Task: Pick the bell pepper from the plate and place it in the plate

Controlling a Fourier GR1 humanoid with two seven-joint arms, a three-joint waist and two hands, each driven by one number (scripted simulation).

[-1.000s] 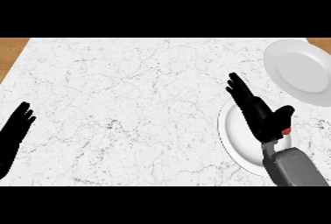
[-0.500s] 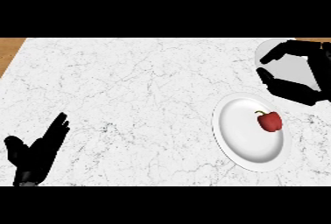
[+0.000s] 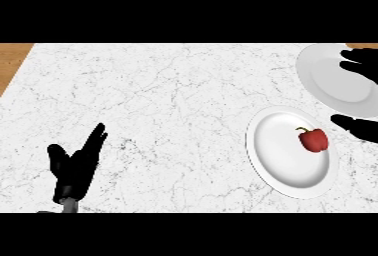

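A red bell pepper [image 3: 314, 140] with a green stem lies on the nearer white plate [image 3: 279, 165], toward its right side. A second white plate [image 3: 331, 84] sits behind it at the counter's far right corner. My right hand [image 3: 359, 129] shows only partly at the view's right edge. Its fingers are spread over the far plate's right rim and its thumb is just right of the pepper, not touching it. The rest of that hand is cut off by the edge. My left hand [image 3: 75, 167] rests open at the lower left, fingers pointing up.
The white marble counter [image 3: 162, 100] stretches left of the plates. A strip of wooden floor [image 3: 13, 57] shows beyond the counter's left edge at the top left.
My right hand has swung from over the nearer plate out to the right edge, uncovering the pepper. The left hand has shifted right and further into view.
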